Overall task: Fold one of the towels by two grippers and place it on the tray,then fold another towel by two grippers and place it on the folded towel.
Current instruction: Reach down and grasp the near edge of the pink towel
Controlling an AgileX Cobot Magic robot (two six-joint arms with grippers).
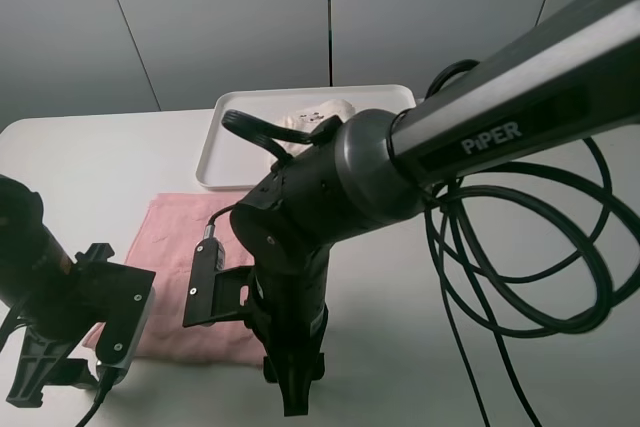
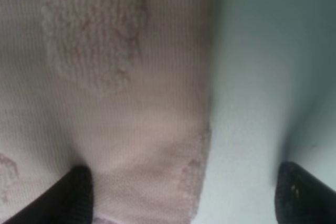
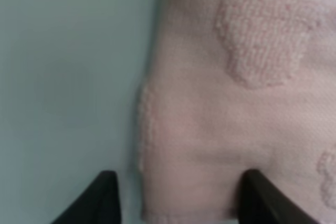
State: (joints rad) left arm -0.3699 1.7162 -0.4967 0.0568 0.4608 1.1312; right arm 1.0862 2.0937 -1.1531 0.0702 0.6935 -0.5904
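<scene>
Left wrist view: the left pincer is seen spread astride an edge of the pink towel on the tabletop; the right pincer is spread likewise.

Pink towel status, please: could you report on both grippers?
Left gripper open, right gripper open, each over a corner. Pink towel flat on table. Nothing blocking.

The right arm hides the right part of the pink towel, the tray's near right corner and most of the white towel on it. The pink towel's corners by the near edge of the bench are covered by the wrists. Both wrist views are blurred. Of the left gripper and right gripper they show only fingertips, cut by the frame.
</scene>
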